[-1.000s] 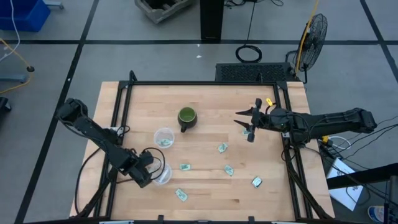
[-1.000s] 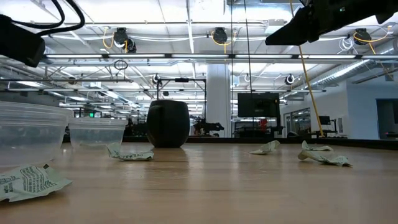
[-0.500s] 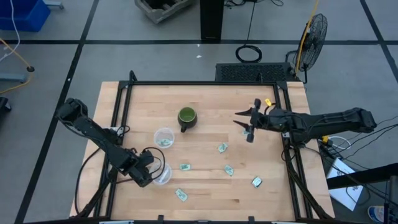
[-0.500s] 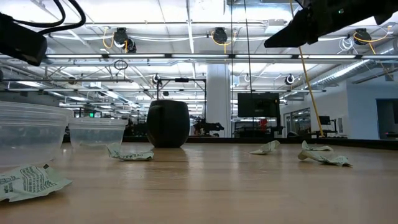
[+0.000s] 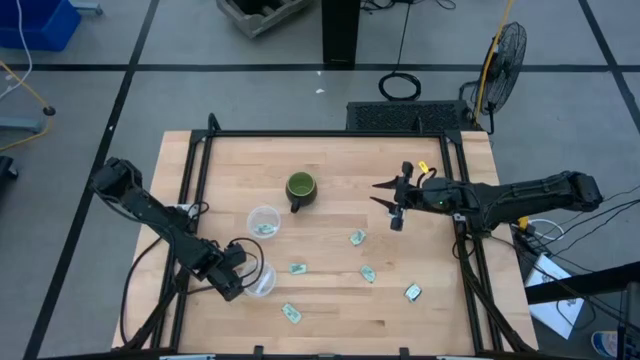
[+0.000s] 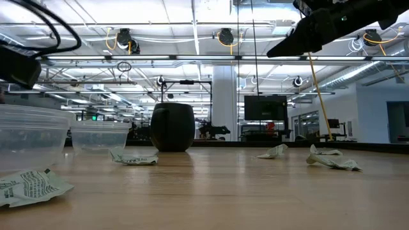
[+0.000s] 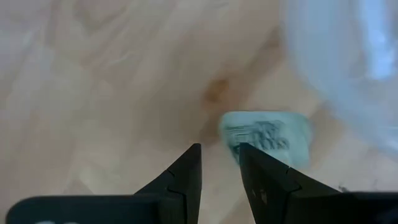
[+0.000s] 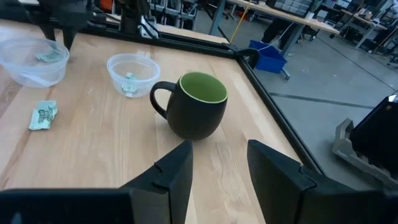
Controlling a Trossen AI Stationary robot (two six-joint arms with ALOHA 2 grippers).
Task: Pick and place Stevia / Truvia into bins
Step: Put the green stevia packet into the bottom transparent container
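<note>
Plainly, left gripper (image 7: 219, 163) — narrowly parted, empty — above a packet (image 7: 266, 135).

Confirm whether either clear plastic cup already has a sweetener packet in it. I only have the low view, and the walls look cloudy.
Observer: The round clear plastic cup nearest the dark green ceramic mug holds one pale green paper packet.
Operator: And the other cup?
Observer: The second clear cup, beside the left gripper, also appears to hold one packet.
Operator: Loose ones remaining?
Observer: At least six loose packets lie on the wooden table; the right gripper hangs open above it, empty.
</note>
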